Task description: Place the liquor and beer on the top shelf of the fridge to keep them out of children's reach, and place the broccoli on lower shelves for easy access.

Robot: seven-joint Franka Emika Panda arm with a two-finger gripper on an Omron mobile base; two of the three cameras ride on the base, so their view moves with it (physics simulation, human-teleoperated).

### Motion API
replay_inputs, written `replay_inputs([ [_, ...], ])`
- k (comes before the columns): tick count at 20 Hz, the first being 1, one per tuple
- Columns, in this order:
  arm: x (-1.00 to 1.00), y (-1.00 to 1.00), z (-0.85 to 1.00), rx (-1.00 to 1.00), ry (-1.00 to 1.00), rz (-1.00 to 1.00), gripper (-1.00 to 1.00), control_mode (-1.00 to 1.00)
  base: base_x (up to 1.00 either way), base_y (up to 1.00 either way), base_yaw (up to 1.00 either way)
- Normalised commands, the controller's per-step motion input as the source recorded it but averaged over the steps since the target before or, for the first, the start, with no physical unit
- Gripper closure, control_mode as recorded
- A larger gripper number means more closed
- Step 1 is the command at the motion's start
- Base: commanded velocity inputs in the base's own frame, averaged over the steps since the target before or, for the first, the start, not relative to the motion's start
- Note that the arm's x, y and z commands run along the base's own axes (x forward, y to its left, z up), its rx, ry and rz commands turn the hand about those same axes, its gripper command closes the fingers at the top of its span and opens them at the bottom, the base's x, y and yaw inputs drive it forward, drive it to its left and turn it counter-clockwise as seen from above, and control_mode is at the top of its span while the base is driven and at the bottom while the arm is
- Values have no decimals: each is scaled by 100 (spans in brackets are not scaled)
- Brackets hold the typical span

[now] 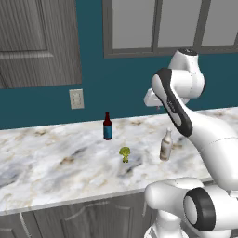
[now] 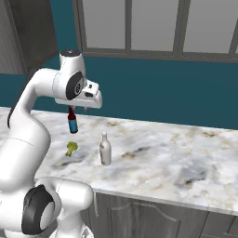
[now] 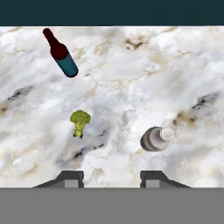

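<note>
Fingers (image 3: pixel 112 178) apart, empty, above liquor (image 3: pixel 154 139)

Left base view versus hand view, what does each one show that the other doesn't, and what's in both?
Left base view alone: the wall outlet, the window frame, the grey cabinet door upper left, and the cabinet fronts under the counter. Hand view alone: the gripper's fingers apart with nothing between them. Both: the gripper, hanging above the marble counter, with the beer, the broccoli and the liquor all standing apart on it.
</note>
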Motion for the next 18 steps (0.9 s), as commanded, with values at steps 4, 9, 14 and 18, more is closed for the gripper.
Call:
replay_inputs([
  [4,-2,-8,-9,0,0,2,-100,-100,0,0,0],
  [9,-31,-17,-13,0,-13,9,-100,-100,0,0,0],
  [14,-33,-26,-9,0,-13,5,-100,-100,0,0,0],
  [18,-27,-30,-1,0,-7,3,-100,-100,0,0,0],
])
